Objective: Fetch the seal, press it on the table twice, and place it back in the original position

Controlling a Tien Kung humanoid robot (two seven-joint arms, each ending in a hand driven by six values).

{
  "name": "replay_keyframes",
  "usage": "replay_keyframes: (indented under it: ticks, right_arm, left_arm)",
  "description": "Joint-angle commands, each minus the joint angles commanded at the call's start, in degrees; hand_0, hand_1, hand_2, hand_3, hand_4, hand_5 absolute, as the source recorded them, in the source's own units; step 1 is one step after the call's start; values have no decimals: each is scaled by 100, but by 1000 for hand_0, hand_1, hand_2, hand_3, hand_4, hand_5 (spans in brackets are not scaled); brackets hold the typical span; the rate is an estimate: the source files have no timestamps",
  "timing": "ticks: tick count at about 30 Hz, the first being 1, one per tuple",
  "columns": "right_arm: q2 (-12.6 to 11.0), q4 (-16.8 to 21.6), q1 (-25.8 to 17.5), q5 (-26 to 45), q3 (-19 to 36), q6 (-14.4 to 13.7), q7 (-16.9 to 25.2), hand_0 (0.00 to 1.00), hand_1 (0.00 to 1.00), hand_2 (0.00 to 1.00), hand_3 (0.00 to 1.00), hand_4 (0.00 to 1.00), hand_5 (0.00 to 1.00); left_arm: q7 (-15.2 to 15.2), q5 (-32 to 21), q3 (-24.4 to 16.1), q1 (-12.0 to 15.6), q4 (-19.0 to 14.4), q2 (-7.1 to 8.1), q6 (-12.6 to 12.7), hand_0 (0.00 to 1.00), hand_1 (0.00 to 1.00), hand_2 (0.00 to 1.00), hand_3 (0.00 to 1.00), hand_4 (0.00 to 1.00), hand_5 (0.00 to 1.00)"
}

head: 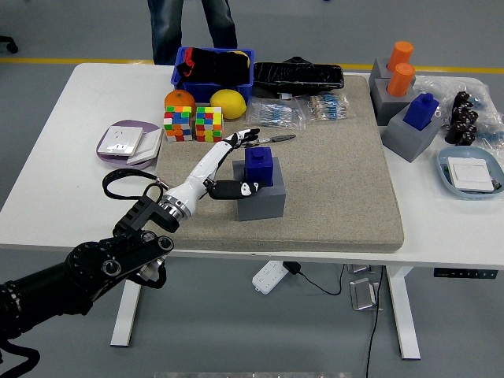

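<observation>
Seal (258, 165) on grey block (261, 197), cubes (194, 124) behind

The beige mat (331, 181) on the table (47, 181) lies bare to the right of the grey block (261, 198) that carries the blue seal (258, 165), giving open passage there. Behind the block, a pen (272, 138), two colour cubes (194, 124) and packets (276, 115) crowd the way. The left hand (228, 161) occupies the block's left side, fingers (242, 135) reaching past the seal.
</observation>
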Motion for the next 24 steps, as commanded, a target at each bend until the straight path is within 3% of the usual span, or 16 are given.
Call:
replay_keyframes:
  ticks: [1, 2, 7, 8, 13, 14, 19, 20, 24]
  right_arm:
    - [0, -1, 0, -5, 7, -1, 0, 802, 712, 706, 666, 771, 561]
    - [0, -2, 0, -6, 13, -2, 1, 801, 712, 706, 666, 771, 561]
    - [-1, -2, -3, -11, 21, -2, 1, 801, 712, 706, 666, 771, 561]
    - [0, -3, -3, -12, 20, -2, 1, 802, 712, 706, 666, 771, 560]
    - [9, -3, -9, -7, 17, 2, 1, 802, 712, 706, 666, 771, 560]
    - [9, -4, -10, -6, 18, 1, 1, 802, 712, 706, 666, 772, 561]
    - [9, -4, -16, -2, 16, 1, 1, 802, 712, 706, 666, 772, 561]
    - [10, -4, -17, -3, 16, 0, 2, 801, 713, 705, 666, 772, 561]
    - [18, -7, -19, -9, 36, 1, 1, 801, 713, 705, 666, 772, 561]
  left_arm:
    - [3, 8, -11, 3, 5, 1, -25, 993, 998, 987, 985, 972, 2]
    - [7, 10, -16, 3, 9, 1, -40, 998, 998, 998, 998, 998, 133]
    - [13, -16, -48, 13, 32, 6, -202, 998, 998, 998, 998, 998, 133]
    - [9, -47, -59, 15, 47, 7, -292, 998, 998, 998, 998, 998, 360]
    - [-76, -179, -131, 19, 101, 7, -528, 998, 998, 998, 998, 998, 360]
    - [-94, -197, -145, 17, 108, 7, -557, 998, 998, 998, 998, 998, 495]
    - [-295, -282, -274, 26, 114, 22, -545, 998, 998, 998, 998, 998, 495]
    - [-351, -300, -332, 30, 108, 32, -520, 998, 998, 998, 998, 998, 655]
    - [-509, -356, -545, 41, 115, 90, -453, 998, 998, 998, 998, 998, 655]
